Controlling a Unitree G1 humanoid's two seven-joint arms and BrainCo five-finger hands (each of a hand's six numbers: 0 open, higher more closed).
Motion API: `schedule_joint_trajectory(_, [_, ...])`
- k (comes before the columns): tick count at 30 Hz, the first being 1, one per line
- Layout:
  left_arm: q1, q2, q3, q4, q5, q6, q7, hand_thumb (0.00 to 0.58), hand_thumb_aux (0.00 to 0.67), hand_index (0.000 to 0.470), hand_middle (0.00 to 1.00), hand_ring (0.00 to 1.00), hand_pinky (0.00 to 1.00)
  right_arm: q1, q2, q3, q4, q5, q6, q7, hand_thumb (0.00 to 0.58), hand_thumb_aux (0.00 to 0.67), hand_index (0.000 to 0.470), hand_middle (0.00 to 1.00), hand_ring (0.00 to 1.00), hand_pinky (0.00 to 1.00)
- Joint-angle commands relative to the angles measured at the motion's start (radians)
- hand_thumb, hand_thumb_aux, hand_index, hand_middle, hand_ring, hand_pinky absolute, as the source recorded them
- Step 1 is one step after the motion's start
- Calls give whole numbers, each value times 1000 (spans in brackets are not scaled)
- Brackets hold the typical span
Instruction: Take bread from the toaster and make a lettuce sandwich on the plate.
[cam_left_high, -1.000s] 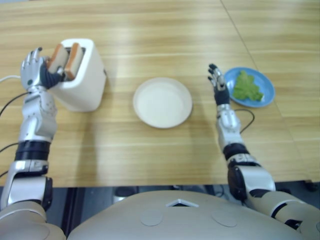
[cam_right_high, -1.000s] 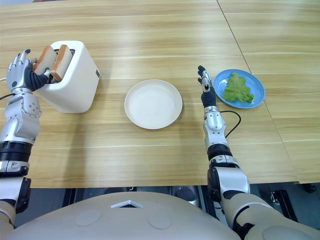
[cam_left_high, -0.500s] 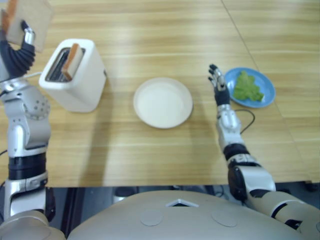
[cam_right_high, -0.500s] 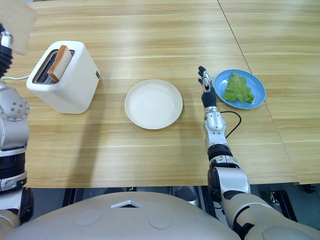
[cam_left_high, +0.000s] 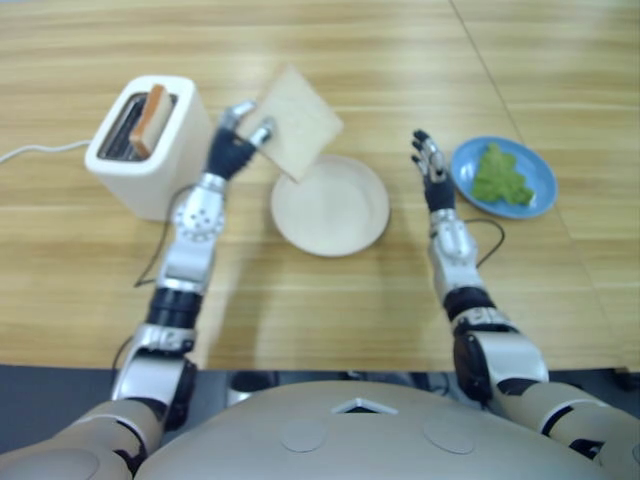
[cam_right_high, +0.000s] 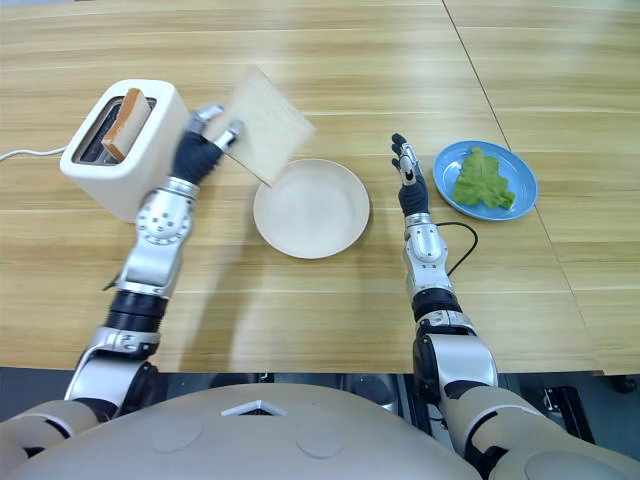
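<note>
In the left eye view the left hand (cam_left_high: 232, 148), clamped on a bread slice (cam_left_high: 300, 130), holds it above the far-left rim of the plate (cam_left_high: 330, 215), mid-table; in the right eye view the right hand (cam_right_high: 406, 172), fingers apart, empty, stands between plate and lettuce (cam_right_high: 482, 180)

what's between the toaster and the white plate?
The left hand gripping a bread slice, raised off the table beside the plate; visible in both eye views.

Grips a bread slice (cam_right_high: 265, 122) in the left hand (cam_right_high: 205, 145), tilted over the edge of the plate (cam_right_high: 311, 210). Holds the right hand (cam_right_high: 405, 170) open near the blue dish (cam_right_high: 522, 196) of lettuce (cam_right_high: 480, 180).
</note>
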Motion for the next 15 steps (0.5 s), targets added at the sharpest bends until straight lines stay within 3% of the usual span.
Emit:
schedule_joint_trajectory(1, [-26,-31,-57,200,-2,-3,-103,580,670,460,1000,1000,1000,3,-4,-2,5,-1,10,5,0,0,0,0,0,0])
schedule_joint_trajectory(7, [-69,-34,-121,399,67,-10,-172,580,670,460,1000,1000,1000,2,-4,0,4,-3,13,4,0,0,0,0,0,0])
schedule_joint_trajectory(13, [-77,8,-169,407,156,-31,-175,580,670,460,1000,1000,1000,5,-5,-1,3,-2,13,3,0,0,0,0,0,0])
schedule_joint_trajectory(14, [-83,19,-177,405,191,-29,-145,346,244,168,0,0,0,6,-6,-2,3,-2,13,3,0,0,0,0,0,0])
schedule_joint_trajectory(15, [-90,28,-181,406,222,-31,-114,0,0,0,0,0,0,7,-7,-2,2,-2,12,3,0,0,0,0,0,0])
